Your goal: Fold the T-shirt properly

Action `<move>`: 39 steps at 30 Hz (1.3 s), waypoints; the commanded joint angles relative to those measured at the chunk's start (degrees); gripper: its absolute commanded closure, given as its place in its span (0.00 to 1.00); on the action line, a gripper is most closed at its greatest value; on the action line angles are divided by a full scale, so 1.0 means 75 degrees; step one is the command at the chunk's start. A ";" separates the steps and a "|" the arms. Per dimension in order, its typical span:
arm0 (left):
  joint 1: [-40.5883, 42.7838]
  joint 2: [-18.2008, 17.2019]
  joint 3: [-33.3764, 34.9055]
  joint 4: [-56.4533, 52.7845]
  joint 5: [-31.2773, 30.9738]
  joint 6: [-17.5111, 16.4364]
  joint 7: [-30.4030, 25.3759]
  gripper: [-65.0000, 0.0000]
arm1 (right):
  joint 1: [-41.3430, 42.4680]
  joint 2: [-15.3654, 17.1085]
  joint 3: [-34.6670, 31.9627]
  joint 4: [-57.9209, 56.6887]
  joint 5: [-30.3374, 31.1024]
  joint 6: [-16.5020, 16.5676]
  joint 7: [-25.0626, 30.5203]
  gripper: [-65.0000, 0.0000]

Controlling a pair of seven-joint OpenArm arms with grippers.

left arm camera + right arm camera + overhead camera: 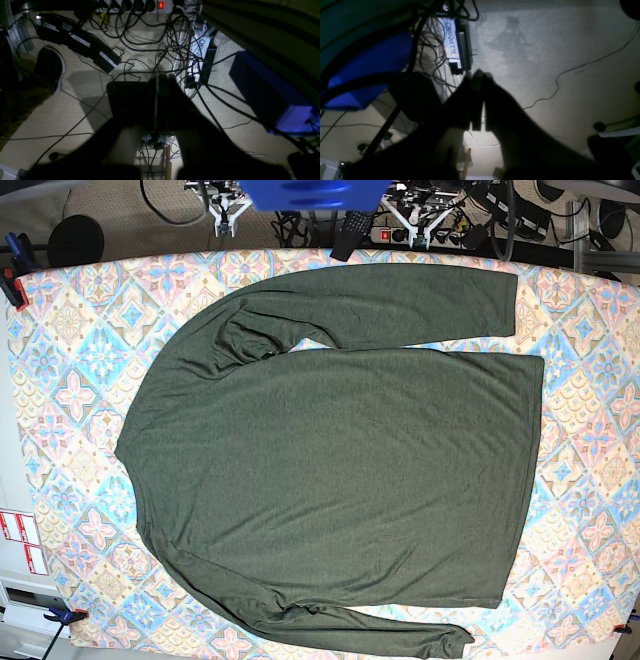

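Base camera sat overhead, facing straight down on the patterned table (590,430), far enough to take in the whole T-shirt (330,470). Left wrist camera looked along its own gripper (156,82) down at carpeted floor (62,112) strewn with cables, well above it. Right wrist camera likewise faced floor (545,50) past its gripper (478,75). Both wrist views shared the black box labelled CHOUQUETTE (200,57) (457,50) and the blue object (275,100) (370,72).
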 commanded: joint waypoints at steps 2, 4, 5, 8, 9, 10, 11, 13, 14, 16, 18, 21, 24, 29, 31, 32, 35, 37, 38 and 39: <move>0.0033 -0.0011 -0.0007 0.0022 0.0001 0.0028 -0.0028 1.00 | -0.0004 0.0030 -0.0013 0.0004 -0.0031 -0.0016 0.0036 1.00; 0.0033 -0.0011 -0.0007 0.0022 -0.0010 0.0028 -0.0028 1.00 | -0.0004 0.0030 -0.0013 0.0004 -0.0031 -0.0016 0.0036 1.00; 0.0033 -0.0011 -0.0007 0.0022 -0.0022 0.0028 -0.0028 1.00 | -0.0004 0.0030 -0.0013 0.0004 -0.0031 -0.0016 0.0048 1.00; 0.0033 -0.0011 -0.0007 0.0022 -0.0022 0.0028 -0.0028 1.00 | -0.0004 0.0030 -0.0013 0.0004 -0.0031 -0.0016 0.0048 1.00; 0.0033 -0.0011 -0.0007 0.0022 -0.0022 0.0028 -0.0028 1.00 | -0.0004 0.0030 -0.0013 0.0004 -0.0031 -0.0016 0.0048 1.00; 0.0033 -0.0011 -0.0007 0.0022 -0.0022 0.0028 -0.0028 1.00 | -0.0004 0.0030 -0.0013 0.0004 -0.0031 -0.0016 0.0048 1.00; 0.0033 -0.0011 -0.0007 0.0022 -0.0034 0.0028 -0.0028 1.00 | -0.0004 0.0030 -0.0013 0.0004 -0.0031 -0.0016 0.0048 1.00; 0.0033 -0.0011 -0.0007 0.0022 -0.0034 0.0028 -0.0028 1.00 | -0.0004 0.0030 -0.0013 0.0004 -0.0031 -0.0016 0.0060 1.00; 0.0044 -0.0011 -0.0007 0.0022 -0.0034 0.0028 -0.0028 1.00 | -0.0004 0.0030 -0.0013 0.0004 -0.0031 -0.0016 0.0071 1.00; 0.0044 -0.0011 -0.0007 0.0022 -0.0034 0.0028 -0.0028 1.00 | -0.0004 0.0030 -0.0013 0.0004 -0.0031 -0.0016 0.0071 1.00; 0.0115 -0.0011 -0.0007 0.0033 -0.0022 0.0028 -0.0028 1.00 | -0.0004 0.0030 -0.0013 0.0004 -0.0031 -0.0016 0.0083 1.00; 0.0138 -0.0011 -0.0019 0.0033 -0.0010 0.0028 -0.0039 1.00 | -0.0004 0.0030 -0.0013 0.0004 -0.0031 -0.0016 0.0083 1.00; 0.0150 -0.0011 -0.0019 0.0033 0.0001 0.0028 -0.0039 1.00 | -0.0004 0.0030 -0.0013 0.0004 -0.0031 -0.0016 0.0083 1.00; 0.0314 -0.0175 -0.0019 0.0080 0.0013 0.0028 -0.0039 1.00 | -0.0285 0.0030 -0.0013 0.0074 -0.0031 -0.0016 0.0106 1.00; 0.0525 -0.0222 -0.0007 0.0327 0.0025 0.0028 -0.0039 1.00 | -0.0520 0.0042 -0.0013 0.0414 -0.0031 -0.0016 0.0153 1.00; 0.0666 -0.0245 -0.0007 0.0537 0.0037 0.0028 -0.0039 1.00 | -0.0684 0.0042 -0.0013 0.0590 -0.0031 -0.0016 0.0153 1.00; 0.1205 -0.0421 -0.0007 0.1323 0.0037 0.0028 -0.0016 1.00 | -0.1083 0.0159 -0.0013 0.1129 -0.0031 -0.0016 0.0130 1.00; 0.1568 -0.0480 -0.0007 0.1839 0.0037 0.0028 -0.0028 1.00 | -0.1258 0.0265 -0.0013 0.1457 -0.0031 -0.0016 0.0130 1.00; 0.1720 -0.0491 -0.0007 0.2038 0.0037 0.0028 -0.0028 1.00 | -0.1352 0.0300 0.0022 0.1598 -0.0031 -0.0016 0.0130 1.00; 0.1885 -0.0573 -0.0007 0.2261 0.0037 0.0028 -0.0028 1.00 | -0.1458 0.0312 0.0033 0.1727 -0.0031 -0.0016 0.0130 1.00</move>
